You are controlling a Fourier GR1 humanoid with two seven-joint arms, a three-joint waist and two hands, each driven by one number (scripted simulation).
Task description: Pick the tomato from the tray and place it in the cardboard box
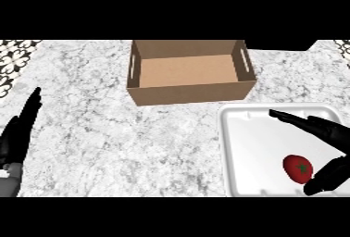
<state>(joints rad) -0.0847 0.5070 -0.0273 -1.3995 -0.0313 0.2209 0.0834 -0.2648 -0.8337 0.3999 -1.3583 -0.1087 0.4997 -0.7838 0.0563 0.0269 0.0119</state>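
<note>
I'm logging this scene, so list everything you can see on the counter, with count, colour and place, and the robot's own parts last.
counter: one, grey-white marble, fills the view
cardboard box: one, brown, open top, far middle of the counter
tray: one, white, near right
tomato: one, red with green stem, on the tray, near right part
left hand: one, black, open, resting at the left edge, fingers up
right hand: one, black, open over the tray, thumb and fingers either side of the tomato
</note>
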